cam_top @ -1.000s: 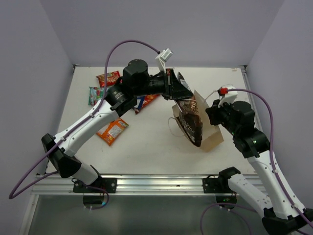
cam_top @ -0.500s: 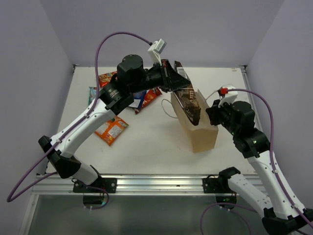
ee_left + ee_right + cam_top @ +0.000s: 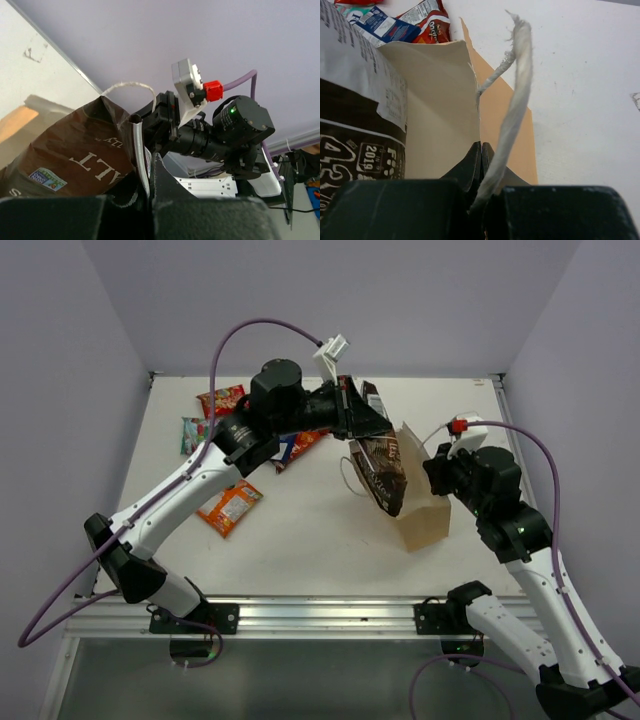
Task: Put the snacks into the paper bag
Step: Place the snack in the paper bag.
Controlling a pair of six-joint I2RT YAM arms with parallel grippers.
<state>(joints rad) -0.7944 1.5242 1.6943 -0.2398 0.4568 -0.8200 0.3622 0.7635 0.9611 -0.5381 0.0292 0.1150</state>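
Observation:
My left gripper is shut on the top edge of a dark brown snack packet. The packet hangs at the open mouth of the tan paper bag, which leans on the table. In the left wrist view the jaws pinch the packet by its white seam. My right gripper is shut on the bag's rim. In the right wrist view the jaws clamp the bag's wall, with a white cord handle beside them and the brown packet at the left.
Other snacks lie on the table at the left: a red packet, a teal-green one, an orange one and a blue-white and red pair. Purple walls enclose the table on three sides.
The left gripper first lifted the brown packet while the bag stood upright, then came back down. The packet hangs lower at the bag's mouth and the bag leans again.

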